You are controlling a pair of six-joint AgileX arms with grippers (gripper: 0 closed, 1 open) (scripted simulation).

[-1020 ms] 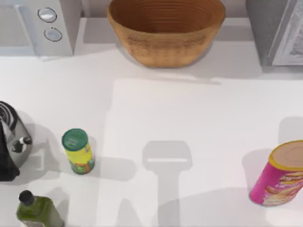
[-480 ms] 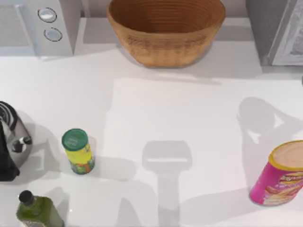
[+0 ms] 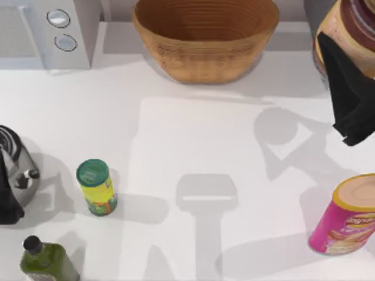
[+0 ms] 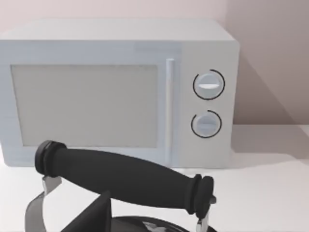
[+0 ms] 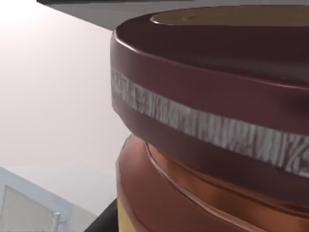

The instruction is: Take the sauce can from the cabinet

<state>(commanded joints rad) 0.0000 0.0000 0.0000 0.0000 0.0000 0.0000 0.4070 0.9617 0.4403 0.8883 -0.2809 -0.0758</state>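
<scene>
Maroon and tan, the sauce can (image 3: 350,26) sits high at the top view's right edge, just right of the wicker basket (image 3: 205,38), with the right gripper (image 3: 351,99) clamped on its side; one dark finger (image 3: 345,88) lies across the can. Close up, the right wrist view shows the can's maroon rim (image 5: 207,96) and pale band. The cabinet is largely hidden behind the can, so I cannot tell how its door stands. I judge the can is already lifted out and being carried; the next move calls for lowering it onto bare table in front of the basket, short of the pink canister (image 3: 345,216). The left arm is parked over the kettle (image 4: 125,176), facing the microwave (image 4: 116,92).
</scene>
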